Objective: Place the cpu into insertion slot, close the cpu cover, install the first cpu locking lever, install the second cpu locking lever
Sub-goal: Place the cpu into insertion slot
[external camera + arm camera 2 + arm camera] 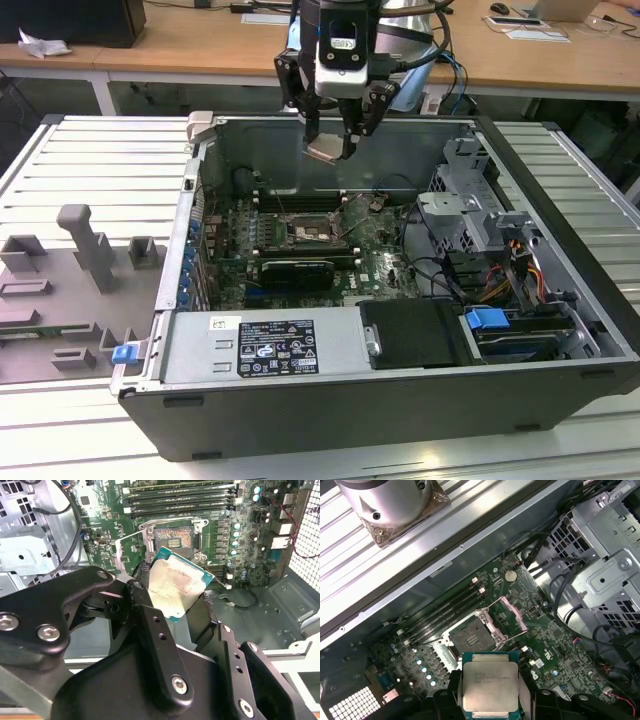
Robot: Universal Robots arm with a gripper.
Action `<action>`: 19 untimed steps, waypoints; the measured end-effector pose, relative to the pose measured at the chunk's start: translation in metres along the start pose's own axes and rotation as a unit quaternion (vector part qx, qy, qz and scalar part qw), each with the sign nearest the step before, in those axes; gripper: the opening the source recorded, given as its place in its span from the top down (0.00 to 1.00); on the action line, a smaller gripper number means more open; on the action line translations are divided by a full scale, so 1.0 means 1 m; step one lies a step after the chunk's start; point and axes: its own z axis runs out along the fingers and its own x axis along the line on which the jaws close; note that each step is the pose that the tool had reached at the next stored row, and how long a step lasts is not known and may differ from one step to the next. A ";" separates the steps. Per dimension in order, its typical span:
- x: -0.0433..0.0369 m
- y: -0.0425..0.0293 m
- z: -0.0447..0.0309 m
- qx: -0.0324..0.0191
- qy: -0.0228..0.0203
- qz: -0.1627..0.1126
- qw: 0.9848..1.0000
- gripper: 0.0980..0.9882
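My gripper (335,140) hangs above the open computer case, shut on the cpu (328,148), a flat square chip with a pale metal top held by its edges. In both wrist views the cpu (490,685) (175,587) sits between the black fingers, well above the motherboard. The insertion slot (470,640) (175,537) (310,232) lies below, with its dark centre bare. The cpu cover (512,614) is swung open, standing off one side of the slot. A thin wire lever (127,540) sticks out beside the socket.
Memory slots (445,612) run along both sides of the socket, and a black graphics card (295,270) lies on its near side. A drive cage (470,200) with cables is at the exterior view's right, a power supply (265,345) in front. Grey fixture blocks (85,250) stand at the exterior view's left.
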 end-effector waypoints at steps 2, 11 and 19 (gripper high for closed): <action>0.0000 0.0000 0.0002 0.000 -0.001 0.011 1.000 0.51; 0.0000 -0.0001 0.0009 0.000 -0.005 0.052 0.999 0.51; 0.0000 -0.0001 0.0014 0.000 -0.009 0.091 0.996 0.51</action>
